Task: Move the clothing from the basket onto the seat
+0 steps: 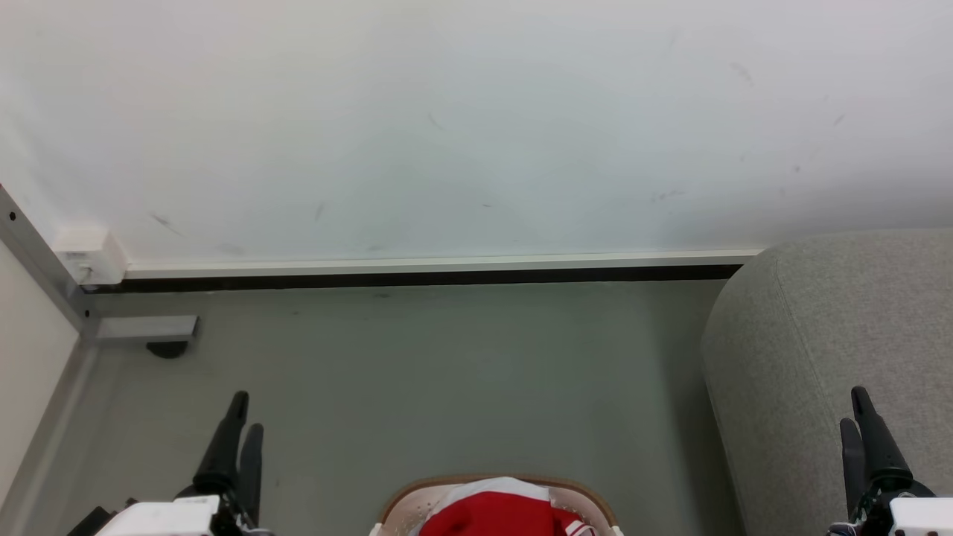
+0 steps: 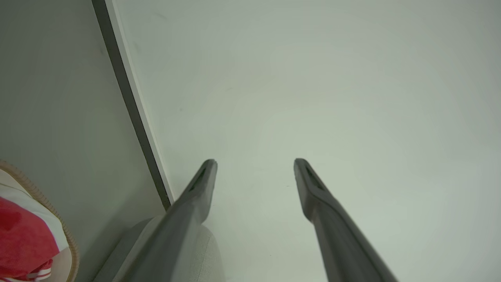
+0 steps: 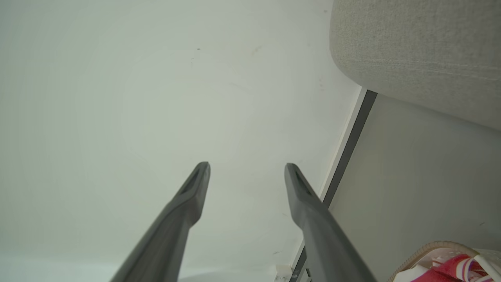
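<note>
presently, entries as seen:

basket [image 1: 406,510]: white plastic with a brown braided-look rim. it stands on the grey floor [image 1: 447,372] at the bottom middle of the head view, cut by the frame edge, between the two arms.

clothing [image 1: 499,514]: bright red soft fabric with white parts, heaped inside the basket. a red-and-white striped edge shows at its right side. all of it that can be seen lies in the basket.

seat [image 1: 819,357]: light grey upholstery with a rounded corner and a visible seam. it sits to the right of the basket and apart from it, reaching back to the wall [image 1: 447,112].

left jaws: spread wide with nothing between them. the dark fingers [image 2: 195,203] point toward the wall, above the floor, left of the basket and clear of it.

right jaws: spread wide and empty. the fingers [image 3: 309,211] point the same way, and in the head view they show at the lower right against the seat's fabric.

skirting [image 1: 447,264]: a pale strip with a dark line beneath, running along the foot of the wall.

white box [image 1: 89,253]: fixed at the left end of the skirting, beside a grey metal rail [image 1: 45,260].
</note>
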You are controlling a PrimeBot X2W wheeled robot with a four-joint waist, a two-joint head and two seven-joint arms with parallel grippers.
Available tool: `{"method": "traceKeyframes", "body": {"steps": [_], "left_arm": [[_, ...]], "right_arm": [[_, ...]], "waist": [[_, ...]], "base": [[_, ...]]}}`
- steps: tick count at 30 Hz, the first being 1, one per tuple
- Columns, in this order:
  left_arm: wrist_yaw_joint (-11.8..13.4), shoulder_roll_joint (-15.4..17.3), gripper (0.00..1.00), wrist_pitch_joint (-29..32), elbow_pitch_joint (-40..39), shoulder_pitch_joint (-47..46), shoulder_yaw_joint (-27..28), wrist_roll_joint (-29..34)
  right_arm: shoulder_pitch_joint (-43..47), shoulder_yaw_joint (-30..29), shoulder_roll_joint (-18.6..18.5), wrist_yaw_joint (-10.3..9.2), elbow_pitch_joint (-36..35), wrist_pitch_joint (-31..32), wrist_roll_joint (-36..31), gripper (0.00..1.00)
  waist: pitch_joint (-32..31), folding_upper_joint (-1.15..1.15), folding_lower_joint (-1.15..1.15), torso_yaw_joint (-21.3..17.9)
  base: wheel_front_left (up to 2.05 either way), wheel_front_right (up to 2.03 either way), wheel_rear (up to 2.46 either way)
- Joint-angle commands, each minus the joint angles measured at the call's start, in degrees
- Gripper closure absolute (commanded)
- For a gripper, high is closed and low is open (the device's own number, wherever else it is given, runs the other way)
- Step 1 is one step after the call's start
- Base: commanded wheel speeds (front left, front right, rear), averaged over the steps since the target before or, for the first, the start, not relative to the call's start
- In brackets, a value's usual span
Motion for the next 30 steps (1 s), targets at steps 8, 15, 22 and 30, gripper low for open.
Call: {"method": "traceKeyframes", "body": {"steps": [8,15,22,30], "left_arm": [[0.6,0.4,0.00,-2.7,-0.8,-0.9,-2.0,6.1],[1.5,0.4,0.00,-4.4,-1.3,-0.5,-3.2,14.4],[2.4,0.4,0.00,-6.0,-1.6,0.0,-4.4,23.2],[2.9,0.4,0.00,-7.6,-1.6,0.5,-5.3,30.5]], "right_arm": [[0.6,-2.2,1.1,-0.01,-2.3,-1.1,-13.0,0.00],[1.7,-3.1,2.0,-0.02,-4.1,-1.8,-25.2,0.00],[2.7,-3.7,2.9,-0.03,-4.9,-2.4,-36.7,0.00],[3.5,-4.2,3.8,-0.03,-4.7,-3.0,-45.4,0.00]], "waist": [[0.0,0.00,0.00,0.3],[-0.1,0.00,0.00,0.5],[-0.2,0.00,0.00,0.7],[-0.4,0.00,0.00,0.8]], "base": [[0.00,0.00,0.00],[0.00,0.00,0.00],[0.00,0.00,0.00],[0.00,0.00,0.00]]}}
